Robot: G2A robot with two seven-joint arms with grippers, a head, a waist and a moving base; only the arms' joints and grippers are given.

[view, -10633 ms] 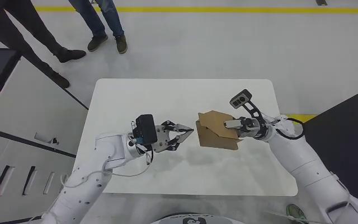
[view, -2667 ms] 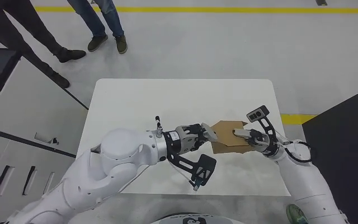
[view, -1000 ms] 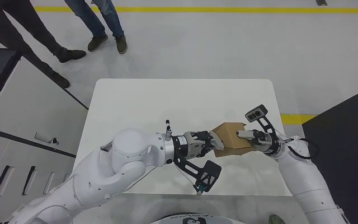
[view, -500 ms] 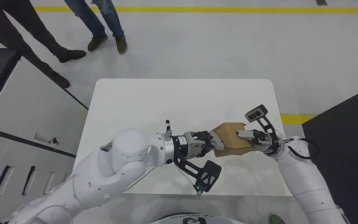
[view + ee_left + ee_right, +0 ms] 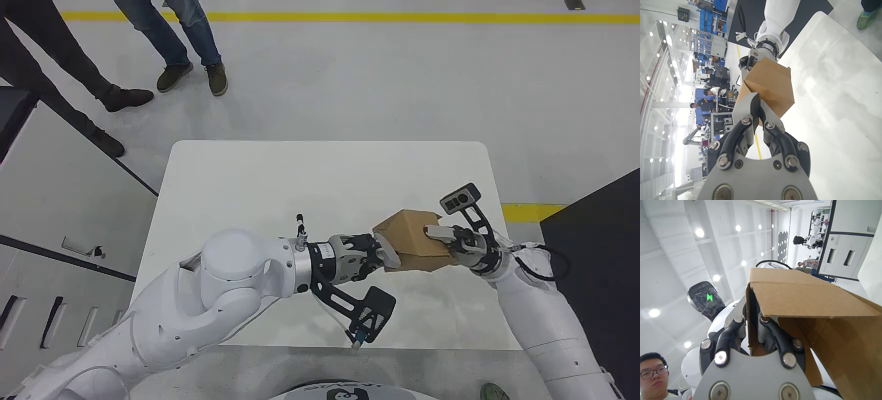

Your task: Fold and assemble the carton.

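Since the moment before, the carton (image 5: 408,230) has risen a little and turned, so we now see more of its top face. It is over the right half of the bench (image 5: 250,180), and it does not touch the surface. The left gripper (image 5: 381,252) is on the carton side nearer the bench's middle, its jaws shut and pressed against the carton. The right gripper (image 5: 438,234), toward the bench's right edge, has its jaws grasping a carton wall.
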